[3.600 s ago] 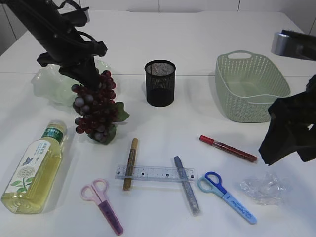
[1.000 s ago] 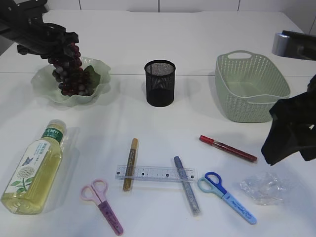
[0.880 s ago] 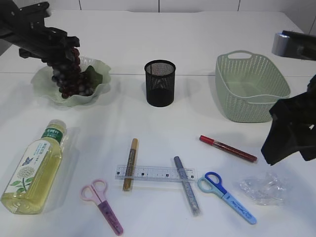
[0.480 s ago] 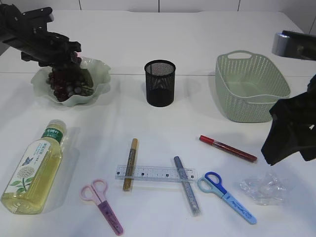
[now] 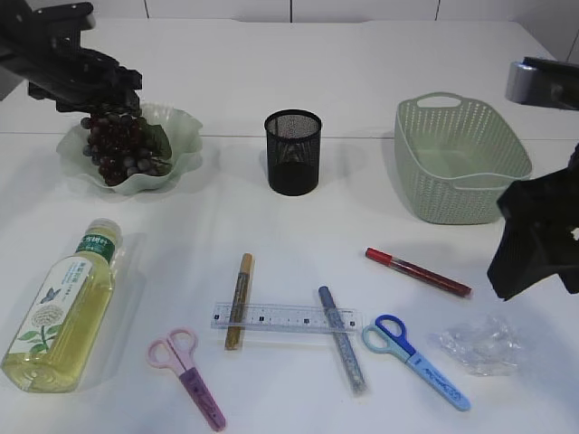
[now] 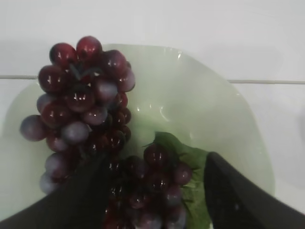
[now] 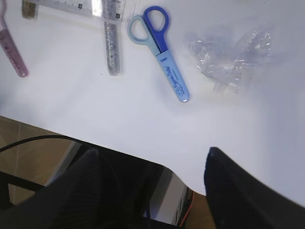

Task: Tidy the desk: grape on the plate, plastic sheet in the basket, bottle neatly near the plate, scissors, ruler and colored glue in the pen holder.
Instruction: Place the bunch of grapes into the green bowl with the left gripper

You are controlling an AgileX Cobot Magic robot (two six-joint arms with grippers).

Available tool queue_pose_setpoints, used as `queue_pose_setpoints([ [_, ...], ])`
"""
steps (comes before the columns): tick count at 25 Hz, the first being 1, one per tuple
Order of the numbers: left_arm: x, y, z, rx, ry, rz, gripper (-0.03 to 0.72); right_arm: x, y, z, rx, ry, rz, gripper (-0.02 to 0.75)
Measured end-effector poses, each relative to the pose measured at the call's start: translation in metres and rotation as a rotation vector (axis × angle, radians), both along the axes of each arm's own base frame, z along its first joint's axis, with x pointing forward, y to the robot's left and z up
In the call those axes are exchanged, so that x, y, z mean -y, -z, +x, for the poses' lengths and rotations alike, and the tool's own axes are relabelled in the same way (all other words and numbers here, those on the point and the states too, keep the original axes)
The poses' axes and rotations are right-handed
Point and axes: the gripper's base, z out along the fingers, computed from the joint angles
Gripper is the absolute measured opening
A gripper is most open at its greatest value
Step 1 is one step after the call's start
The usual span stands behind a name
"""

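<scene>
The grape bunch [image 5: 120, 151] lies in the pale green plate [image 5: 185, 122] at the far left of the desk, its leaf [image 6: 188, 160] turned toward the plate's centre. In the left wrist view the left gripper [image 6: 157, 191] stands over the bunch with its two dark fingers [image 6: 238, 200] spread to either side of the lower grapes; the jaws are apart, and whether the fingertips touch the fruit is hard to tell from this close, dim view.

The bottle [image 5: 61, 306] lies on its side near the front left corner. The pink scissors [image 5: 187, 373], ruler [image 5: 285, 317], gold glue pen [image 5: 239, 298] and silver glue pen [image 5: 341, 337] lie along the front; the ruler rests across both pens. The blue scissors [image 5: 415, 359] and red glue pen [image 5: 418, 271] lie further right, beside the crumpled plastic sheet [image 5: 479, 344]. The black mesh pen holder [image 5: 293, 151] and green basket [image 5: 460, 158] stand behind.

The right gripper [image 7: 150, 186] hangs wide apart and empty above the desk's front edge, near the plastic sheet.
</scene>
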Motion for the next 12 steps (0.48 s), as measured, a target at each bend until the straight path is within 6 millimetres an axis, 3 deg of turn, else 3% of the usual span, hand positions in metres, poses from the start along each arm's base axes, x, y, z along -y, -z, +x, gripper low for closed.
queue_pose_setpoints([
  [5, 0.0, -0.039, -0.02, -0.056, 0.044, 0.024, 0.465, 0.003, 0.001, 0.001, -0.003, 0.046, -0.023, 0.527],
  [12, 0.002, -0.067, -0.048, -0.3, 0.128, 0.034, 0.465, 0.004, 0.001, 0.001, -0.007, 0.083, -0.03, 0.528],
])
